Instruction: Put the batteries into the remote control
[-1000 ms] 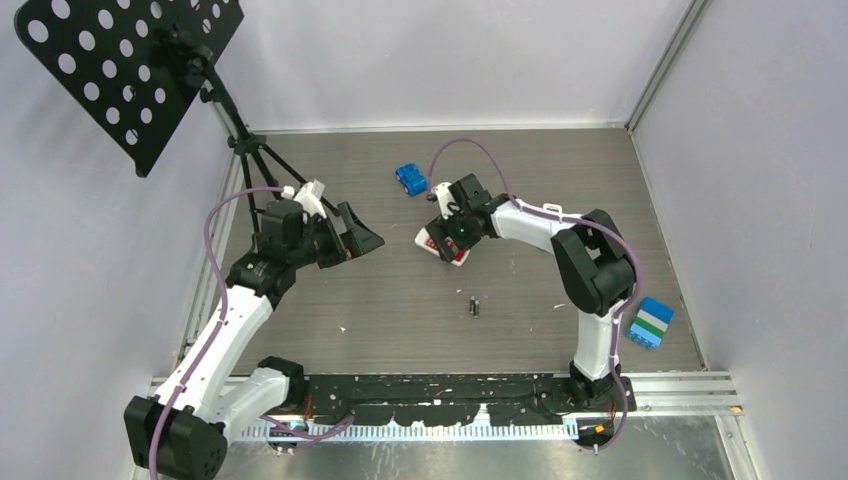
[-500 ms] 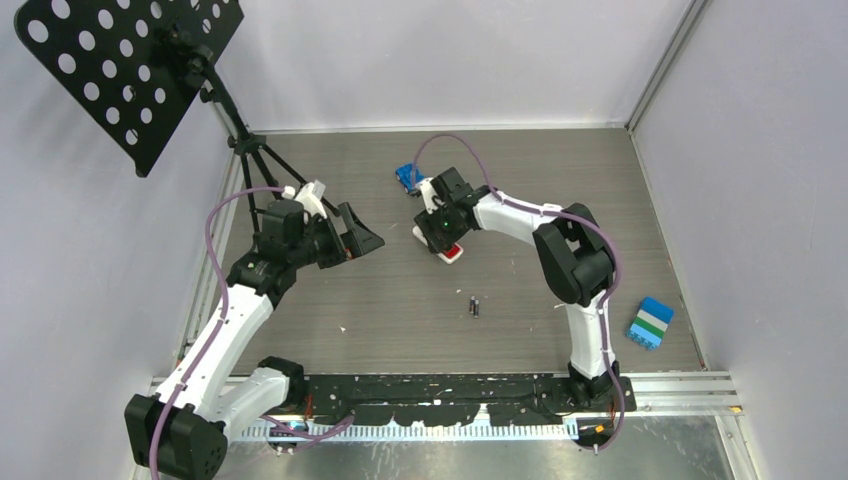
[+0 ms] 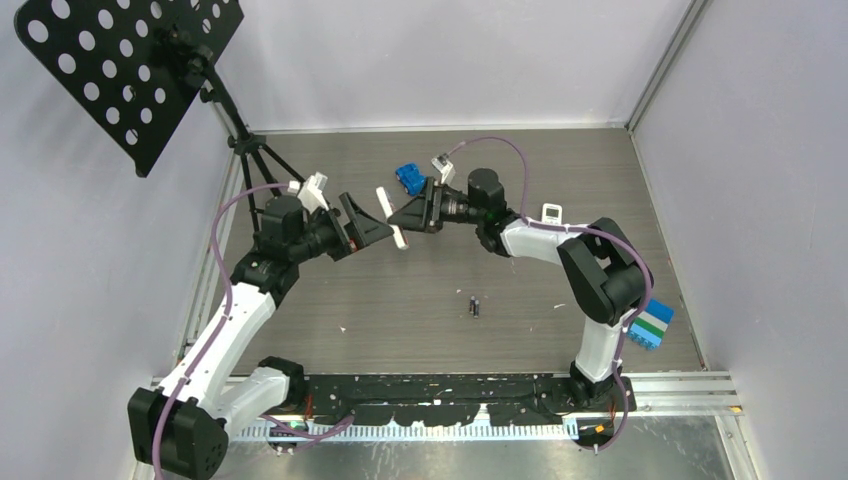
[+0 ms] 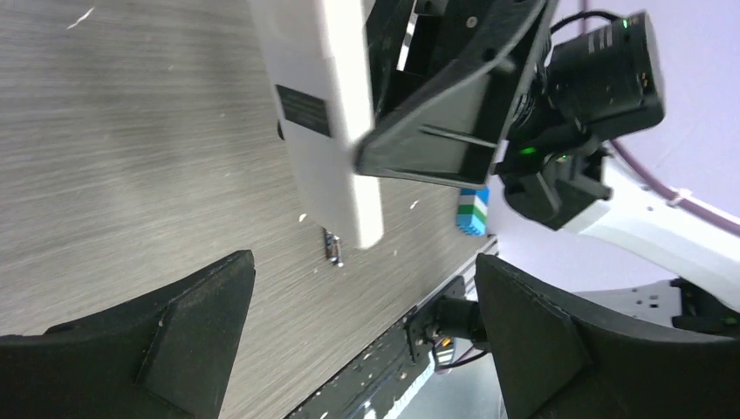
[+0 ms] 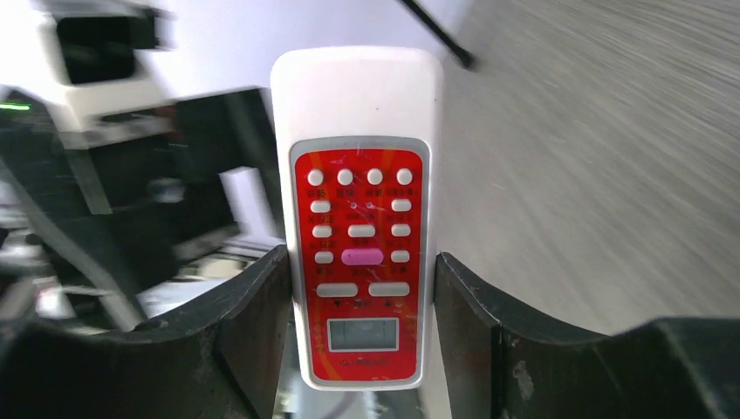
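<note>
My right gripper point(image 3: 410, 213) is shut on the remote control point(image 3: 392, 217), a white bar held up off the table. Its red button face point(image 5: 362, 218) looks into the right wrist view, clamped at both sides between the two dark fingers point(image 5: 253, 323). My left gripper point(image 3: 372, 225) stands open just left of the remote with nothing between its fingers. The remote's plain white back point(image 4: 327, 131) with a dark label hangs ahead of the left gripper point(image 4: 362, 271). Two batteries point(image 3: 474, 305), tiny dark cylinders, lie side by side on the table nearer the arm bases; they show as the dark batteries point(image 4: 332, 247) below the remote's tip.
A blue toy car point(image 3: 409, 178) sits behind the grippers. A small white device point(image 3: 552, 212) lies by the right arm. A blue, green and white block stack point(image 3: 650, 323) is at the right edge. A black perforated stand point(image 3: 130, 70) on a tripod point(image 3: 250, 160) fills the back left corner.
My right gripper closed on the remote where it lay, lifted it off the table and swung it left, up to the left gripper. The left arm shifted slightly toward it, still open.
</note>
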`<state>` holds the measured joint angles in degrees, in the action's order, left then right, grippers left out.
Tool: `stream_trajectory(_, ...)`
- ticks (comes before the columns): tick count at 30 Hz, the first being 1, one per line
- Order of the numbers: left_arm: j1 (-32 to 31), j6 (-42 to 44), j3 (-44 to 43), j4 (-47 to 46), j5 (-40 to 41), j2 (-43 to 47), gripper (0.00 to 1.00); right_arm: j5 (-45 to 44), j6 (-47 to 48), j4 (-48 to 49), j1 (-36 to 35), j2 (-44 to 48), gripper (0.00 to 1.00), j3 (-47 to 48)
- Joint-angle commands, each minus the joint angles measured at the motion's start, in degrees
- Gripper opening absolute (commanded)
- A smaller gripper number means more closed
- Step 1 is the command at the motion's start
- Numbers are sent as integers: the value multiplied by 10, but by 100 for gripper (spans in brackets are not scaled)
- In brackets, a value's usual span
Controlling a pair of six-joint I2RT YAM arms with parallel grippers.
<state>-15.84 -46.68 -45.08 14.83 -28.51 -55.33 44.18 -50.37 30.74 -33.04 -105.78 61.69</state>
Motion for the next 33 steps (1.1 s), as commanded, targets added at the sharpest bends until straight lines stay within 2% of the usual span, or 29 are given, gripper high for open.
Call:
stream_trajectory(1,3,-65,0,-105,-41,5,99,53,-338,423,0,0,34,-15)
stream_trajectory(4,3,-79,-6,-117,-33,8,99,53,-406,501,0,-11,34,-15)
stream_trajectory(7,4,-100,-4,-139,-24,10,98,58,-411,508,0,-2,34,-23)
stream_trajectory(11,5,-164,21,-246,-35,9,99,59,-411,509,0,16,34,-37)
stream_trajectory(16,5,-232,38,-359,-90,-22,100,32,-412,507,-2,37,34,-48)
stream_trajectory(22,4,-245,53,-399,-133,-36,100,-22,-398,471,-8,56,33,-54)
stream_trajectory(28,-1,-264,53,-426,-162,-58,99,-51,-341,386,-33,79,33,-44)
stream_trajectory(31,-1,-278,52,-449,-168,-66,94,-61,-328,367,-39,82,33,-42)
stream_trajectory(33,-1,-283,50,-455,-173,-71,83,-69,-325,360,-41,85,33,-43)
